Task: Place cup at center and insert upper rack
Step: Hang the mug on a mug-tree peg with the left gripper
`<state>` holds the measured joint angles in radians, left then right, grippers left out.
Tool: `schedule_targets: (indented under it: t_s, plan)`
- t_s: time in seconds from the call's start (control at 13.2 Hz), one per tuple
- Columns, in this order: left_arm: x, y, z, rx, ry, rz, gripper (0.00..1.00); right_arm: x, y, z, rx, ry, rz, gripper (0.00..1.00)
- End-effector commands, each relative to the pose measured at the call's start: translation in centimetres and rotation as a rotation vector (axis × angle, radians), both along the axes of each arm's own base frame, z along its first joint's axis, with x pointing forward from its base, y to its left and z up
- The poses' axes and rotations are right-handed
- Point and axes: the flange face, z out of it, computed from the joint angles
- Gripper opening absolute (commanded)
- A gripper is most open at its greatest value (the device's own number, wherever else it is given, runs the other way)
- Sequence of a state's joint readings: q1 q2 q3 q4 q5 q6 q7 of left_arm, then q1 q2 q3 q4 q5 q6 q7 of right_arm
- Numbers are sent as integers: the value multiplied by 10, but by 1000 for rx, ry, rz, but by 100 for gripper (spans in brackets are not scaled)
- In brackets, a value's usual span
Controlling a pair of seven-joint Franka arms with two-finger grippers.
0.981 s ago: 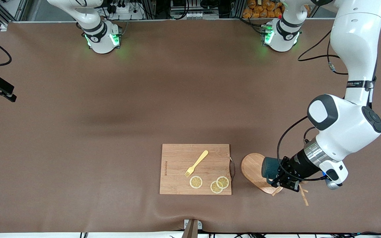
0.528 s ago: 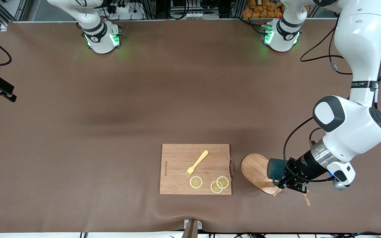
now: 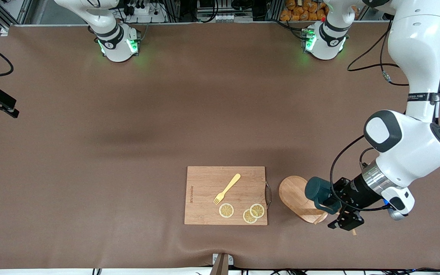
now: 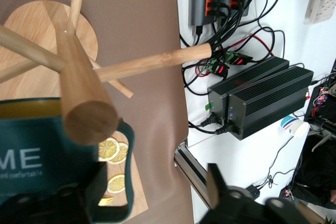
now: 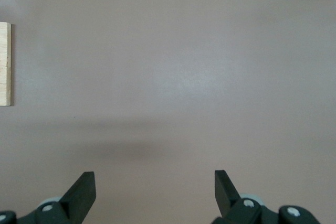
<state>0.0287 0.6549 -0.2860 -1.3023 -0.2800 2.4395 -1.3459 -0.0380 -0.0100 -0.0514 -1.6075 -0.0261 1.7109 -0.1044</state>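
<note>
**Seemingly the cup is let go at the rack, with the centre placing not done**

Broadly, the table (image 3: 166, 114) is bare across the middle of the front view, so nothing of the task sits at its centre yet. Everything lies low in the frame. The cutting board (image 3: 204, 191) is there, and just beside it, toward the left arm's end, stands the upper rack (image 3: 294, 194) on its oval base. The cup (image 3: 315, 190) is up against the rack's post and pegs. Whether it hangs on a peg or only leans there I cannot tell.

The left gripper (image 3: 340, 212) is at the cup with its fingers (image 4: 212, 182) spread wide. The handle lies between them, ungripped. The right gripper (image 5: 155, 182) waits at the frame's left edge over bare table, its fingers wide too.

Judged so, carrying the cup to the centre and seating the rack both remain
</note>
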Motion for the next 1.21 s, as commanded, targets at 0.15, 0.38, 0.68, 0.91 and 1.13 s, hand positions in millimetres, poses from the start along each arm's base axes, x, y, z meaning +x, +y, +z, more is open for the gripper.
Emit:
schedule_targets:
  t_s: [0.15,0.38,0.68,0.91,1.13]
  plan:
    - [-17,12,46,50,-2,-36,100,3,-3,4,-4,-4,-4,100]
    - [-32,12,68,183,32,-110,100,3,-3,4,-4,-5,-6,100]
    - [-66,28,91,367,80,-363,100,3,-3,4,-2,-5,-7,100]
    - [-105,43,109,469,50,-560,100,3,-1,4,18,-7,-9,100]
    - [-140,51,124,539,69,-778,100,3,-1,4,42,-9,-11,100]
